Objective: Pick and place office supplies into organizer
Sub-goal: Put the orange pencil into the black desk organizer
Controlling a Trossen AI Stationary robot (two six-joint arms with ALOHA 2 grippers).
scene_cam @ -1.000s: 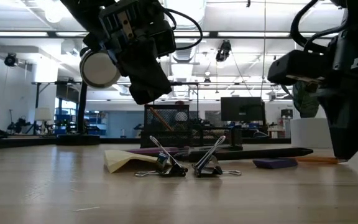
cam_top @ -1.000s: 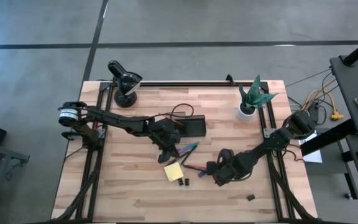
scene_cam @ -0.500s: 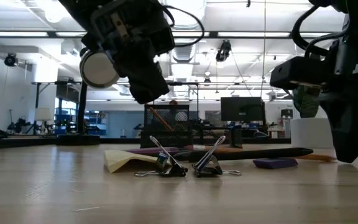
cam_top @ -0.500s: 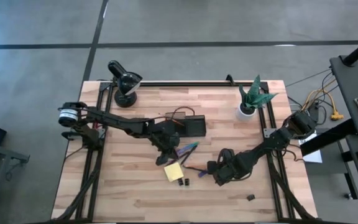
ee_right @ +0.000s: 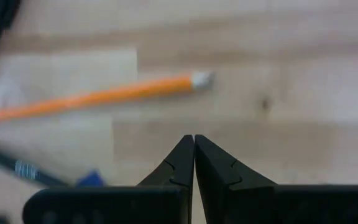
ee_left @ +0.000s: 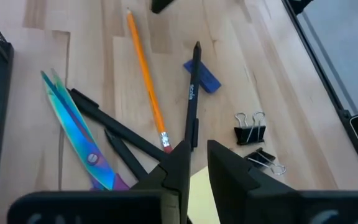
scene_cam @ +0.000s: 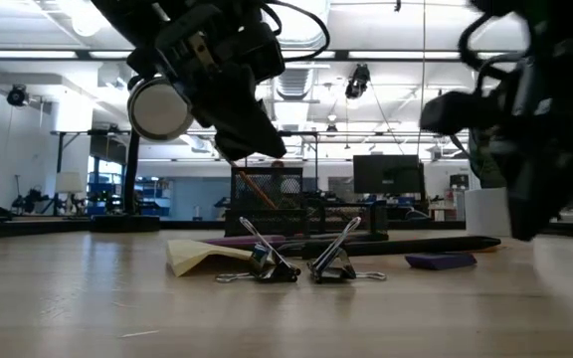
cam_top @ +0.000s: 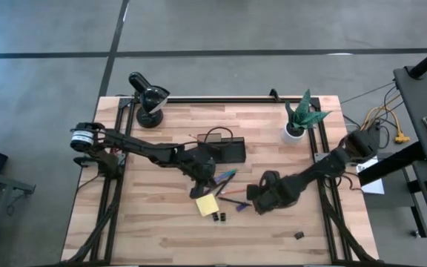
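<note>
The office supplies lie in a loose heap mid-table: scissors (ee_left: 79, 137) with shiny blades, an orange pencil (ee_left: 146, 81), a long black pen (ee_left: 193, 93), more black pens (ee_left: 104, 121), a small blue-purple block (ee_left: 202, 76), a yellow sticky pad (cam_top: 207, 205) and two black binder clips (scene_cam: 301, 264). The dark mesh organizer (cam_top: 228, 150) stands just beyond them. My left gripper (ee_left: 194, 165) hovers above the sticky pad, slanting down, its fingers a narrow gap apart with nothing between them. My right gripper (ee_right: 194, 142) is shut, pointing down above bare wood near the pencil's sharpened end (ee_right: 201, 78).
A black desk lamp (cam_top: 148, 96) stands at the far left corner and a potted plant (cam_top: 301, 115) at the far right. One more clip (cam_top: 299, 236) lies alone near the front right. Bare wood stretches along the near edge and the left side.
My left gripper has rolled at the wrist, so its fingers now slant more toward the right arm, staying above the sticky pad. My right gripper has come up a little from the table and edged toward the heap of supplies. The orange pencil has shifted toward the far side; the other supplies have not moved.
</note>
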